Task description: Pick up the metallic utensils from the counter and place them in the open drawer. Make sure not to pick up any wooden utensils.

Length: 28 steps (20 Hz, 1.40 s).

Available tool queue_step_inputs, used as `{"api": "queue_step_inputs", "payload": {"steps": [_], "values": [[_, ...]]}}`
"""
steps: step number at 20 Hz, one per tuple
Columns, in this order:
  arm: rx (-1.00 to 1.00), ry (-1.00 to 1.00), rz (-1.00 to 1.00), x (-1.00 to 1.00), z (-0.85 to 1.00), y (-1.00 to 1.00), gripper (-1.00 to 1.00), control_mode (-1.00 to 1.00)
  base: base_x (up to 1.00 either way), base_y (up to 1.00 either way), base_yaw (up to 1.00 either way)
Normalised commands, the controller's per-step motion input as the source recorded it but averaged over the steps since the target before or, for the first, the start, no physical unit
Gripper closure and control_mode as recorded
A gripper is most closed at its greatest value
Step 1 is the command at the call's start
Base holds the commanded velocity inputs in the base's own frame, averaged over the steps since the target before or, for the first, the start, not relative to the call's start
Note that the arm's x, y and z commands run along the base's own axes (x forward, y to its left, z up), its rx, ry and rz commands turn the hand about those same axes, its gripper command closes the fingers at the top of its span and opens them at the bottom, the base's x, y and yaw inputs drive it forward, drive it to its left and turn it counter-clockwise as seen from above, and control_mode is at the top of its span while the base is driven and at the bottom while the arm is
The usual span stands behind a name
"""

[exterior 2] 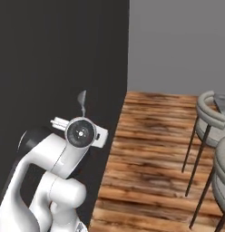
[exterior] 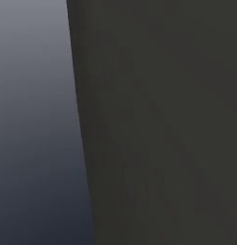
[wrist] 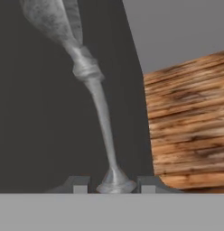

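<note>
A slim silver-grey spoon-like utensil (wrist: 101, 113) rises from between my fingertips toward the top of the hand view, its broad end uppermost. My gripper (wrist: 114, 187) is shut on the utensil's narrow end. In the right base view the same utensil (exterior 2: 81, 100) sticks up above my hand (exterior 2: 80, 132), held in the air in front of a tall dark panel (exterior 2: 60, 59). The counter, the drawer, the knife and the wooden spoons are out of view.
The dark panel (exterior: 163, 119) stands close ahead, with a grey wall (exterior: 34, 95) beside it. A wooden plank floor (exterior 2: 150, 158) stretches to the right. Two grey chairs with thin dark legs (exterior 2: 209, 122) stand at the far right.
</note>
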Motion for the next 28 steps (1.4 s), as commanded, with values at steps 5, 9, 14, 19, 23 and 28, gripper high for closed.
{"api": "queue_step_inputs", "payload": {"steps": [5,9,14,19,23,28], "values": [[0.0,0.0,0.0,0.0,0.0,0.0,1.0,1.0,1.0,0.21,-0.22],[0.0,0.0,0.0,0.0,0.0,0.0,1.0,1.0,1.0,0.16,-0.29],[0.0,0.0,0.0,0.0,0.0,0.0,1.0,1.0,1.0,0.67,-0.44],[0.0,0.0,0.0,0.0,0.0,0.0,1.0,1.0,1.0,0.93,-0.49],[0.0,0.0,0.0,0.0,0.0,0.0,1.0,1.0,1.0,1.0,-0.5],[0.0,0.0,0.0,0.0,0.0,0.0,1.0,1.0,1.0,1.0,-0.47]]}}
